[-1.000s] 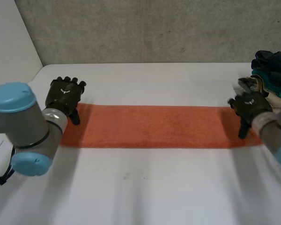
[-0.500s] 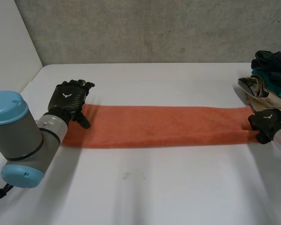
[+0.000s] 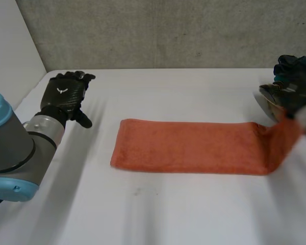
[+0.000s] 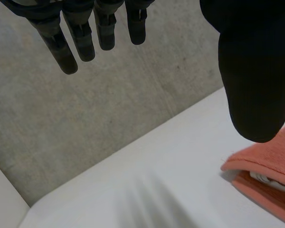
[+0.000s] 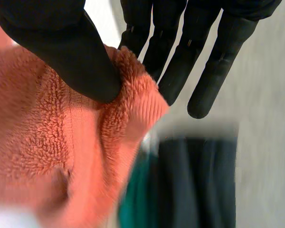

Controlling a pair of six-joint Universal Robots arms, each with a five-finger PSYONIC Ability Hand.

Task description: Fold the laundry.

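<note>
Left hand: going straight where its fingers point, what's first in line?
Probably the concrete wall: the left hand points across bare table, orange towel off to the thumb side. Depth unclear.

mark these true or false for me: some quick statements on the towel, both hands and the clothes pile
1. The right hand pinches one end of the orange towel between thumb and fingers. True.
2. The left hand grips the towel's other end. False: its fingers are straight, it holds nothing, and it is clear of the towel.
3. The whole towel lies flat on the table. False: the end at the right hand is lifted off the table, while the rest lies flat.
4. A pile of clothes, dark and teal, sits at the table's far edge near the right hand. True.
</note>
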